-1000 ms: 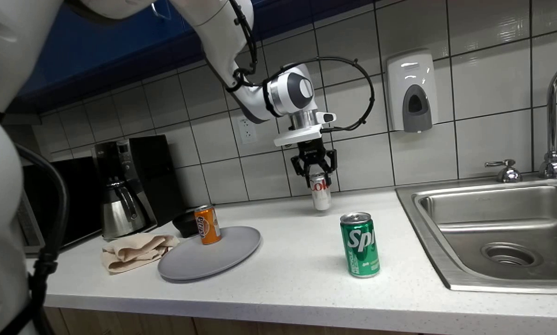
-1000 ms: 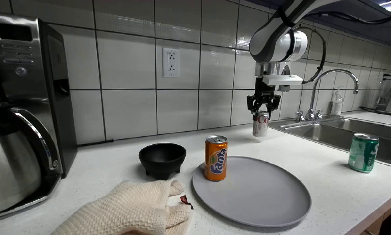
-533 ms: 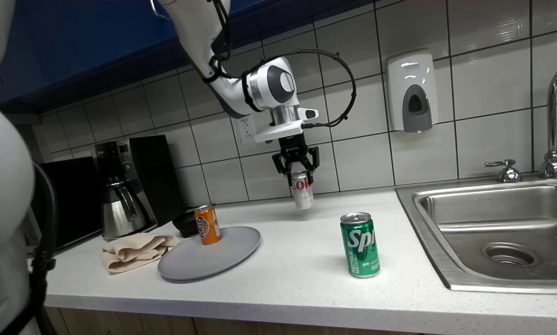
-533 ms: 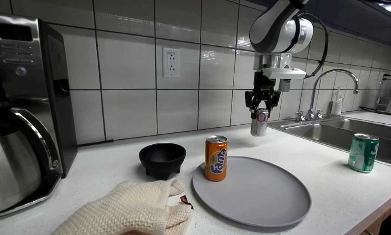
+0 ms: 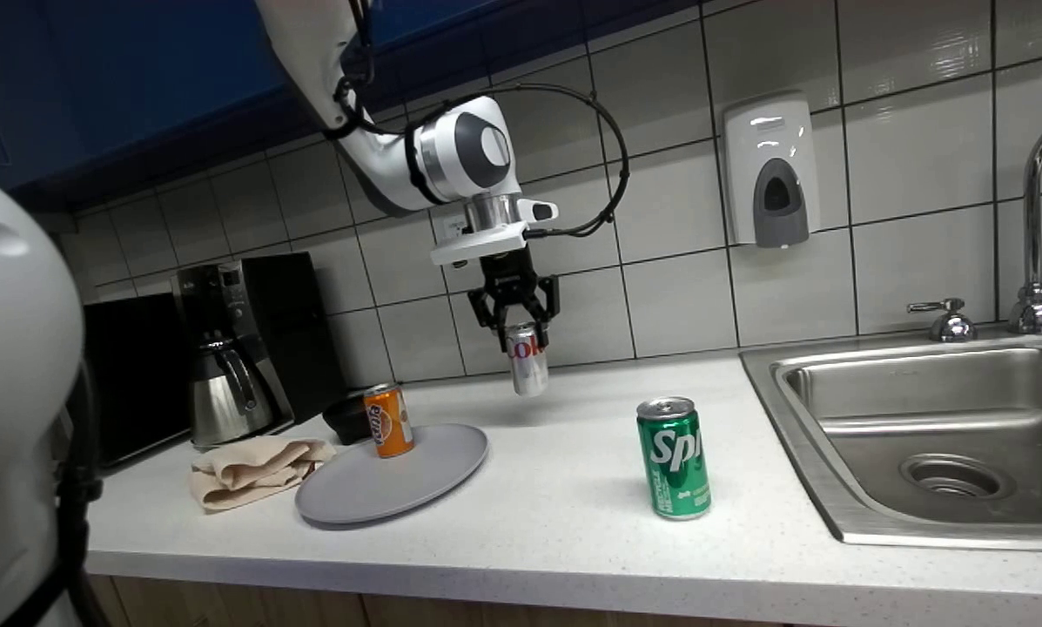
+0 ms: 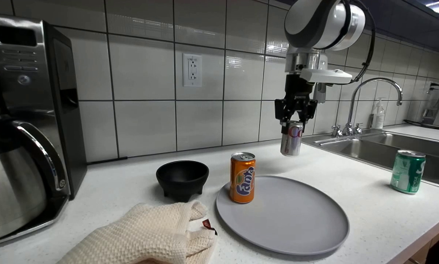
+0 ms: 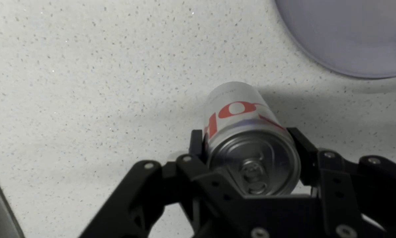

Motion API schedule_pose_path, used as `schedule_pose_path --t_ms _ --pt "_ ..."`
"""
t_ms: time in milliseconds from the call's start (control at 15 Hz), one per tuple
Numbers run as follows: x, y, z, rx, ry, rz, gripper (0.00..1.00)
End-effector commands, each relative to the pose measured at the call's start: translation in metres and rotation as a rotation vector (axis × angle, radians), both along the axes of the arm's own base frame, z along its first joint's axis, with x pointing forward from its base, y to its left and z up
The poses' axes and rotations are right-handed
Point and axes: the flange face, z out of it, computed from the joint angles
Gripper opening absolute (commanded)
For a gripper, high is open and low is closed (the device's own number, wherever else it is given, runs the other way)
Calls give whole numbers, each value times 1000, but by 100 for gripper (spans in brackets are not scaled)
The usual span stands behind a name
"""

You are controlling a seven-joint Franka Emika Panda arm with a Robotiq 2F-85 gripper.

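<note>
My gripper (image 5: 526, 338) is shut on a silver Coke can (image 5: 529, 373) with red letters. It grips the can near its top and holds it roughly upright above the white counter. Gripper (image 6: 293, 128) and can (image 6: 291, 145) also show in an exterior view, behind the grey plate. In the wrist view the fingers (image 7: 245, 137) press on both sides of the can (image 7: 237, 114), lid toward the camera. An orange Fanta can (image 6: 242, 179) stands on the grey round plate (image 6: 296, 223), near its edge. A green Sprite can (image 5: 674, 461) stands on the counter toward the sink.
A black bowl (image 6: 182, 179) and a beige cloth (image 6: 142, 234) lie beside the plate. A coffee maker (image 5: 268, 331) stands farther along. A steel sink (image 5: 803, 453) with a faucet (image 5: 1034, 261) is at the other end. A tiled wall (image 6: 142, 73) runs behind.
The gripper with the Coke can has moved away from the sink side, toward the plate, and a little out from the wall. The plate and the other cans have not moved.
</note>
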Motion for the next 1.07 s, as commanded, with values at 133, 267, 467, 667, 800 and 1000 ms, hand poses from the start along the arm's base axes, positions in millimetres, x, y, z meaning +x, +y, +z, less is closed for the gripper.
schedule_pose_path --t_ms 133,267,467,667,800,1000 --pt "-41 29 13 -3 -19 40 38" --pt "-50 38 13 -1 -17 58 38" --pt "-62 50 11 3 -11 81 38" --pt "-71 61 9 2 -3 105 38" --pt "-76 68 6 -4 2 122 38" --pt "-86 76 -2 -6 10 141 38"
